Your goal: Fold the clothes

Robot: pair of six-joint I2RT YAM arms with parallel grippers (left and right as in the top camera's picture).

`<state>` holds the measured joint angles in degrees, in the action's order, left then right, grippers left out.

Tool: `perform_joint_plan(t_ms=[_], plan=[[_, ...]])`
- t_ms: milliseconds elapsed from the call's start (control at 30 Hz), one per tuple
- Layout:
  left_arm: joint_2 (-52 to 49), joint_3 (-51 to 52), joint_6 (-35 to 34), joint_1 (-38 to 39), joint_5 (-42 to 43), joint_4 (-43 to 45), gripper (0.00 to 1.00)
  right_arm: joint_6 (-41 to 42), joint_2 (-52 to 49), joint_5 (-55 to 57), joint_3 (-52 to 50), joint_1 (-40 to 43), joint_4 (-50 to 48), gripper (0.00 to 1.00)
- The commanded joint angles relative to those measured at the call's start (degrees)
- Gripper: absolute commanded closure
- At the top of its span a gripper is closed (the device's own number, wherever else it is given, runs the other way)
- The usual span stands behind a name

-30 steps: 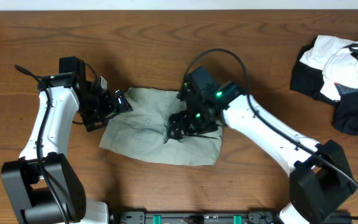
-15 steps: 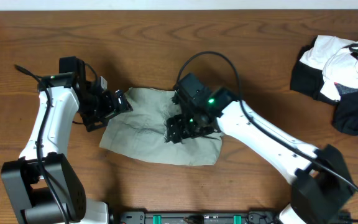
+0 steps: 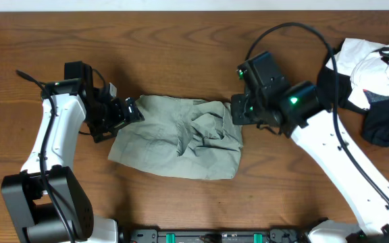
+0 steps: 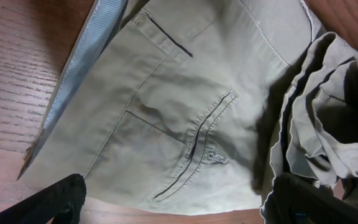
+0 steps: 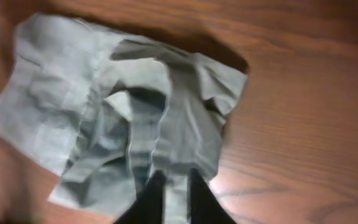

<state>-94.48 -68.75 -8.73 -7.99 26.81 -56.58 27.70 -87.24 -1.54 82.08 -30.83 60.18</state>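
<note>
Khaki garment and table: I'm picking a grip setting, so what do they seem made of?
Khaki garment: likely woven cotton, matte; it wrinkles softly and shows stitched seams and a pocket. Table: wood or wood-look laminate, smooth with a low sheen; brown grain lines show.

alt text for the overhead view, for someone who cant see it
A wrinkled khaki garment lies on a wooden table, bunched toward its right side, where the right pincer is raised just past its edge. The left pincer hangs open at the garment's left edge, and a heap of black and white clothes sits at the far right.
</note>
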Motion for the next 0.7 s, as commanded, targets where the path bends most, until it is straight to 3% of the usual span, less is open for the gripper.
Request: perform_joint_plan(t_ms=[0,267,467,667], plan=[[-0.09,0.24,1.07,0.09,0.2,-0.2,0.02,1.27,-2.27,0.22,-4.09,1.11,-1.84,0.99],[-0.09,0.24,1.03,0.09,0.2,-0.15,0.02,6.14,-8.96,-0.28,-15.1,0.55,-14.6,0.99],[-0.09,0.24,1.03,0.09,0.2,0.04,0.02,6.6,-13.57,-3.65,-16.65,-4.66,-22.1,0.99],[-0.09,0.24,1.03,0.09,0.2,0.04,0.02,14.05,-18.08,-3.63,-16.65,-10.71,-25.11,0.99]])
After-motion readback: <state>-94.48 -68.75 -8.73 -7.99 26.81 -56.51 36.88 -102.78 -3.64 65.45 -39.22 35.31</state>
